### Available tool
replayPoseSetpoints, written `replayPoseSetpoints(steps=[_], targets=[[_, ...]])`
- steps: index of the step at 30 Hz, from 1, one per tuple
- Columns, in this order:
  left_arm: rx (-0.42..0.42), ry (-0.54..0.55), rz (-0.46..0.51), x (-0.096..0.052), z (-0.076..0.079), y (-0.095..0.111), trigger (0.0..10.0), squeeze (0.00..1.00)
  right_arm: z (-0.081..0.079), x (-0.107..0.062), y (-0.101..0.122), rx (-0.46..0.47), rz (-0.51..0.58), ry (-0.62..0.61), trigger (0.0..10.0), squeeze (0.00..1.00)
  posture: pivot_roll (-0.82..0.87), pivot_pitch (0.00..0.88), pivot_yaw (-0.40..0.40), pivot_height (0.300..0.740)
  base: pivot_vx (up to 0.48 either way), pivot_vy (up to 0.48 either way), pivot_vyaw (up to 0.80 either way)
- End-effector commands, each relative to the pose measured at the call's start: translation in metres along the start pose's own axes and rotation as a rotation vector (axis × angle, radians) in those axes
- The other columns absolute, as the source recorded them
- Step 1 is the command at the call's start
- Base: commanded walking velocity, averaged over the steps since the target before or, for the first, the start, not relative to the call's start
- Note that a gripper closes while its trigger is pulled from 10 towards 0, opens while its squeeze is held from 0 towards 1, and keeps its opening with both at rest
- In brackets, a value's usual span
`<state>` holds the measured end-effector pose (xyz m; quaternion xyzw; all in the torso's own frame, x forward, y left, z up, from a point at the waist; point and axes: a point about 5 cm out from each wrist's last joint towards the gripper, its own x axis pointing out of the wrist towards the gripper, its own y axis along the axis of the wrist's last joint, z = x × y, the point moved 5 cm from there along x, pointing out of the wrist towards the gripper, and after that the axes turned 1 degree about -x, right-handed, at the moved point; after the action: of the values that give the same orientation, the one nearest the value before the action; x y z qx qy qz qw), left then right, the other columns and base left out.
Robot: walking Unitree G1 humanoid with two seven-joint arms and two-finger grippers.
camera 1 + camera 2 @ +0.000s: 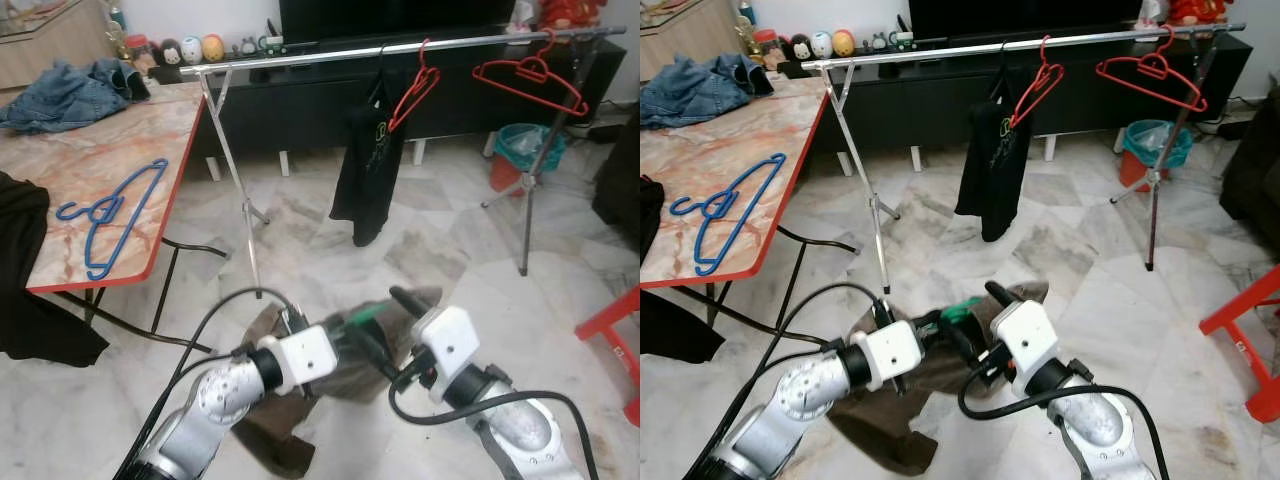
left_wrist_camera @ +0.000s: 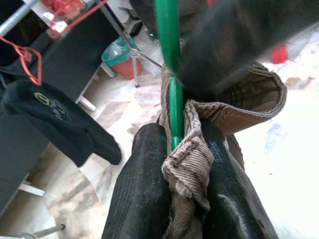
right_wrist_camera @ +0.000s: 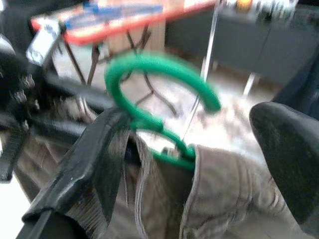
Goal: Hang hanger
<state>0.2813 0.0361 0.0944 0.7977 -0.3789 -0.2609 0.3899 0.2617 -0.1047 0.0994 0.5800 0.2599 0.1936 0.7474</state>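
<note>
A: Two hands low at 6 o'clock, both on one load. Left hand [image 2: 169,199] is clamped on a bunched fold of the brown corduroy garment [image 1: 345,375], with the green hanger [image 2: 168,45] running between its fingers [image 2: 137,189].

B: Right hand?

A: Right hand [image 3: 199,144] is spread wide around the hanger's hook. One finger lies against the collar; the other stands apart at the frame edge. It isn't gripping anything, as far as I can tell.

B: Where does the hanger go?

A: Silver rail [image 1: 400,50] at 12 o'clock, well above and beyond the hands. On it: a black shirt [image 1: 365,160] on a dark hanger with a red hanger [image 1: 412,92] beside it, and an empty red hanger [image 1: 530,78] toward 1 o'clock. There's a gap between those two. Blue hanger [image 1: 105,215] lies on the desk [image 1: 120,130] at 10 o'clock, untouched.

B: Risks?

A: Main one: the left hand holds mostly cloth, so the hanger could slide through during the lift. The garment's hem drags on the floor [image 1: 330,240] and may snag underfoot. With the right hand unclosed, the hook can swing and miss the rail, or catch the black shirt's hanger.

B: Fix?

A: I'd close the right hand on the hook neck first.
</note>
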Motion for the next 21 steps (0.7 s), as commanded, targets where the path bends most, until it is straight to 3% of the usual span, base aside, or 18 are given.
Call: replayPoseSetpoints(steps=[1, 6, 9, 12, 21], targets=[[0.068, 0.013, 0.048, -0.002, -0.006, 0.014, 10.0, 0.0, -0.004, -0.001, -0.003, -0.005, -0.034, 0.004, 10.0, 0.0, -0.02, 0.045, 0.034, 0.74, 0.0, 0.0, 0.0], [0.085, 0.064, -0.039, -0.003, -0.012, -0.003, 10.0, 0.0, -0.001, -0.011, -0.008, 0.009, -0.077, -0.052, 10.0, 0.0, -0.04, 0.058, 0.031, 0.74, 0.0, 0.0, 0.0], [0.085, 0.062, -0.078, -0.002, -0.012, -0.01, 10.0, 0.0, -0.012, -0.019, 0.0, 0.035, -0.055, 0.001, 10.0, 0.0, -0.05, 0.057, 0.032, 0.74, 0.0, 0.0, 0.0], [0.103, 0.064, -0.092, -0.001, -0.014, -0.012, 10.0, 0.0, -0.013, -0.022, -0.004, 0.037, -0.075, -0.002, 10.0, 0.0, -0.05, 0.055, 0.033, 0.74, 0.0, 0.0, 0.0], [0.035, 0.1, -0.044, 0.001, -0.023, -0.001, 10.0, 0.0, 0.016, -0.028, -0.04, 0.002, -0.248, -0.127, 10.0, 0.0, -0.03, 0.027, 0.031, 0.74, 0.0, 0.0, 0.0]])
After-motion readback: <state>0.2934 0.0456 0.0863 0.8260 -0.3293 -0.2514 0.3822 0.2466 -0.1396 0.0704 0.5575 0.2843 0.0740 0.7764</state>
